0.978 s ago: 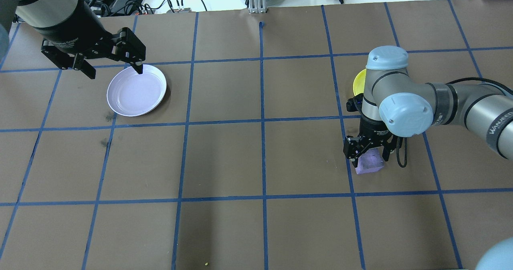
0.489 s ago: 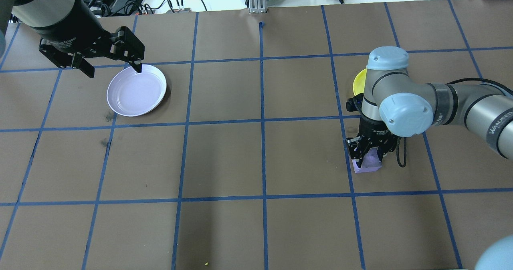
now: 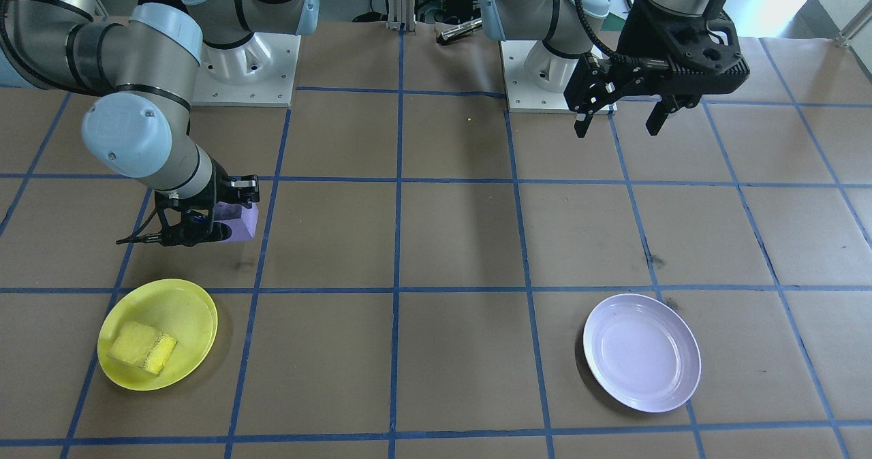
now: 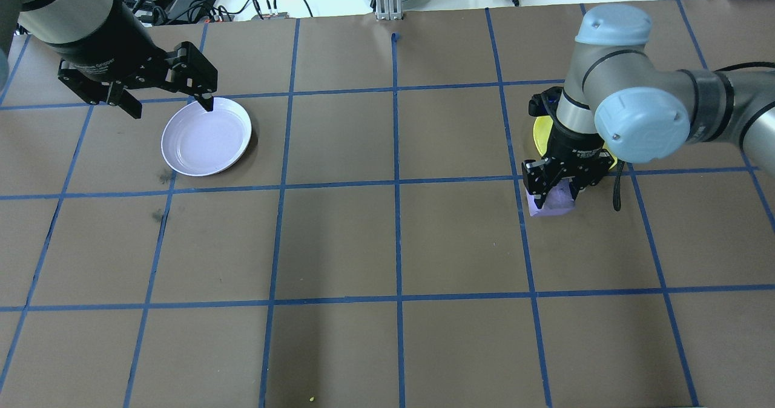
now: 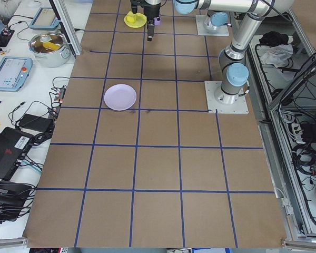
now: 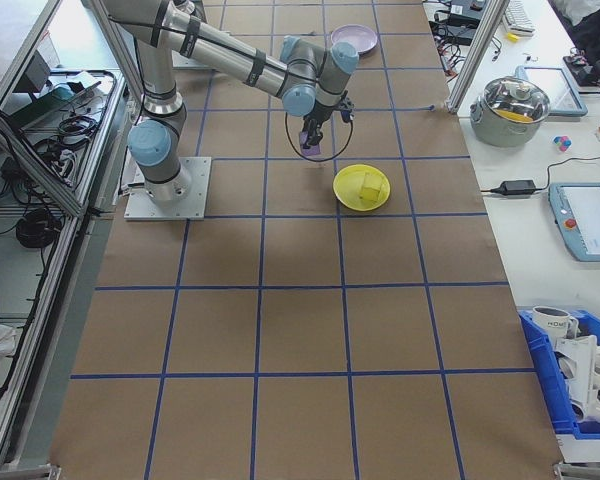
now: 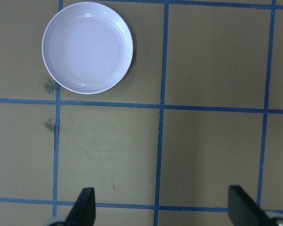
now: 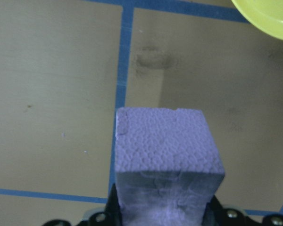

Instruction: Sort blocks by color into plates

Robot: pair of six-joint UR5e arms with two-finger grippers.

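While the right gripper (image 4: pixel 562 197) holds the purple block (image 4: pixel 556 202) clamped between its fingers above the table, just beside the yellow plate (image 3: pixel 182 309), the yellow block (image 3: pixel 143 347) lies in that plate. Far left, the left gripper (image 4: pixel 168 106) hangs wide open and empty by the lavender plate (image 4: pixel 206 137).

The right arm reaches in from the right over the far right part of the bench, its wrist tilted a little off straight down. The right hand (image 4: pixel 560 193) is clamped on the purple block (image 4: pixel 557 201), held off the bench. The left arm hangs over the far left, its left hand (image 4: pixel 169 102) pointing down with its fingers (image 3: pixel 582 120) spread wide, gripping nothing.
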